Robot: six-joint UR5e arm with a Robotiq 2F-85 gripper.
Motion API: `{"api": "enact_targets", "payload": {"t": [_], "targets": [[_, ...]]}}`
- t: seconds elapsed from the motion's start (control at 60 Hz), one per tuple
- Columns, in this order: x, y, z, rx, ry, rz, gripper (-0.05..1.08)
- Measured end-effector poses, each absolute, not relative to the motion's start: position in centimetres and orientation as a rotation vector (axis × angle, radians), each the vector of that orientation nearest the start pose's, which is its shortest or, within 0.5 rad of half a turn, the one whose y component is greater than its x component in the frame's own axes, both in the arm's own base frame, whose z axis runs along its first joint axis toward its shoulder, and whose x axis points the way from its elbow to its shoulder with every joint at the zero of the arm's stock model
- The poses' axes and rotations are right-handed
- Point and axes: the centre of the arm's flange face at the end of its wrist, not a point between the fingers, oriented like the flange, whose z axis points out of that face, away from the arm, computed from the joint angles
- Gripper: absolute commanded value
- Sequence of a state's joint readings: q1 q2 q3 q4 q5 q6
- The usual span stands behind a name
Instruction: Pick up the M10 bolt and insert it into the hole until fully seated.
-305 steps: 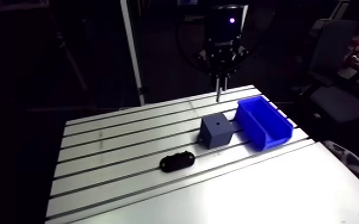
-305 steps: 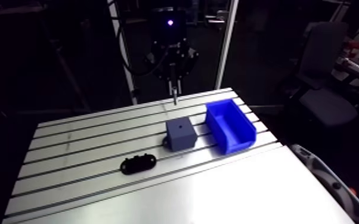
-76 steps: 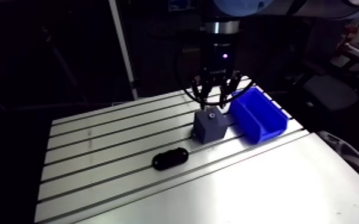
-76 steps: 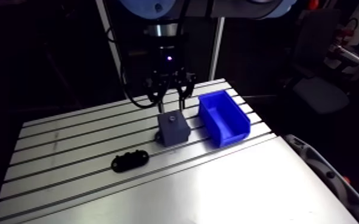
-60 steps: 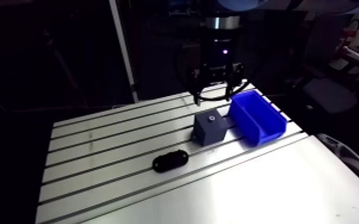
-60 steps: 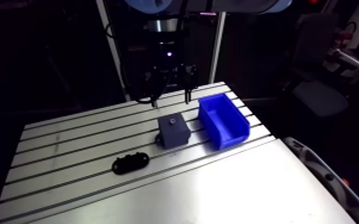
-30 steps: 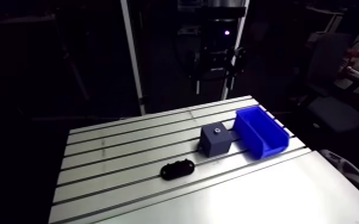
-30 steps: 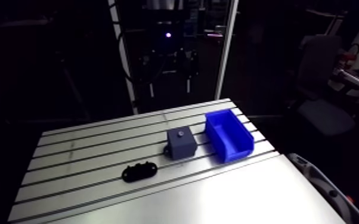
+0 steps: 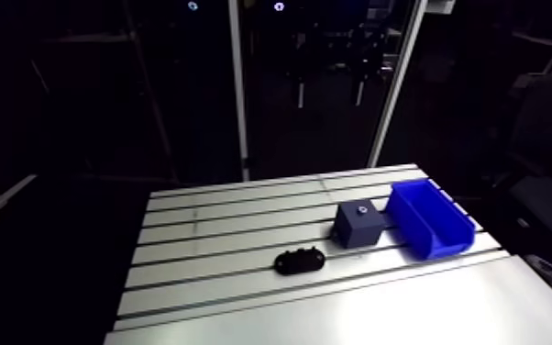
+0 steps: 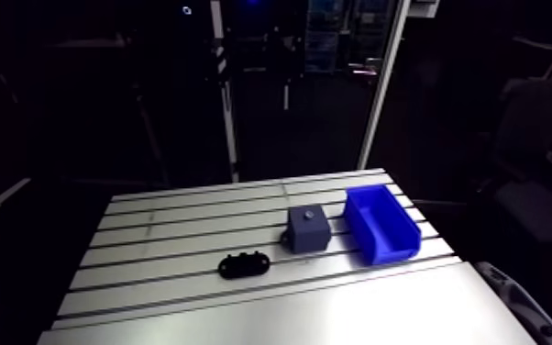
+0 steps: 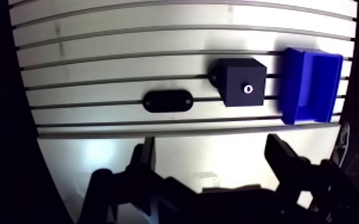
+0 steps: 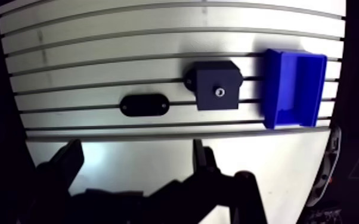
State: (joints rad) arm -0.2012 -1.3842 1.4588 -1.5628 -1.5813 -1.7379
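On a slotted aluminium table (image 9: 243, 275), the M10 bolt (image 11: 248, 90) sits in the hole in the top face of a dark grey block (image 9: 360, 225). Its head shows as a small bright disc at the centre of that face. Whether the head lies fully flush with the block cannot be told from either view.

In the wrist view the gripper (image 11: 211, 143) hangs high over the smooth, unslotted stretch of the table. Its two dark fingers (image 11: 145, 158) are spread wide and hold nothing, and only bare metal shows in the gap between them. The block stands well ahead of the fingertips and clear of both.

An open-topped blue bin (image 11: 292, 83) stands just beside the block. One of its long walls faces the block, and a narrow strip of table separates the two.

On the block's other side lies a flat black oval part (image 9: 299, 262), apart from the block and a little nearer the gripper. It rests over one of the table's slots.

The block itself straddles one slot, with a small dark tab showing at its lower corner on the side towards the oval part. All three pieces line up roughly in a row across the slotted half of the table, with the block in the middle.
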Motion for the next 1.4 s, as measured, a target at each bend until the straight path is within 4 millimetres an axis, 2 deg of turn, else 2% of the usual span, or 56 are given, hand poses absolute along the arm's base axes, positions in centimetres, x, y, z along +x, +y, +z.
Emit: {"api": "enact_targets", "payload": {"t": [0.317,0.55,0.817,1.4], "targets": [[-55.5,-6.1,49.0,-0.021,3.068,-0.024,0.01],[-52.7,-8.7,51.5,-0.073,3.071,-0.023,0.01],[-50.9,-9.4,51.6,-0.091,3.059,-0.002,0.01],[-50.4,-9.2,51.5,-0.092,3.058,0.033,0.01]]}}
